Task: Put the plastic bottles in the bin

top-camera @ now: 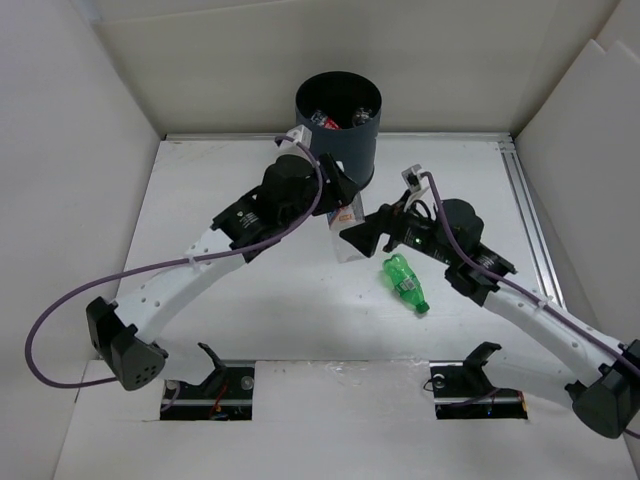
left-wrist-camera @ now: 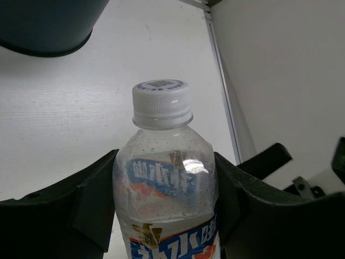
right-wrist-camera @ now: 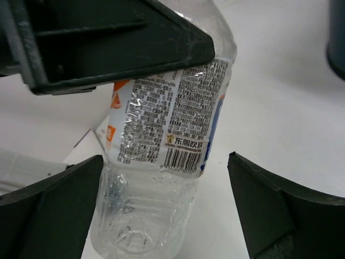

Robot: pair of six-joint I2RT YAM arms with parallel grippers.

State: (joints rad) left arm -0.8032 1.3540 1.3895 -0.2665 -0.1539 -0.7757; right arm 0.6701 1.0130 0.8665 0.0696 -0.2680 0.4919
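The white worktop carries the dark bin, upright at its far edge. A green bottle lies on its side right of centre, cap toward the near edge. Between the two the left gripper holds up a clear bottle with a white-blue label; its base is off the worktop

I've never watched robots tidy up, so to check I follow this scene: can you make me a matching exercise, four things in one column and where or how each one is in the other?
Things
1. green bottle
2. clear bottle
3. bin
4. right gripper

States
A. open, one finger on each side of the clear bottle
B. lying on the table
C. has a red-labelled bottle inside
D. clamped in the left gripper

Pairs: 1-B, 2-D, 3-C, 4-A
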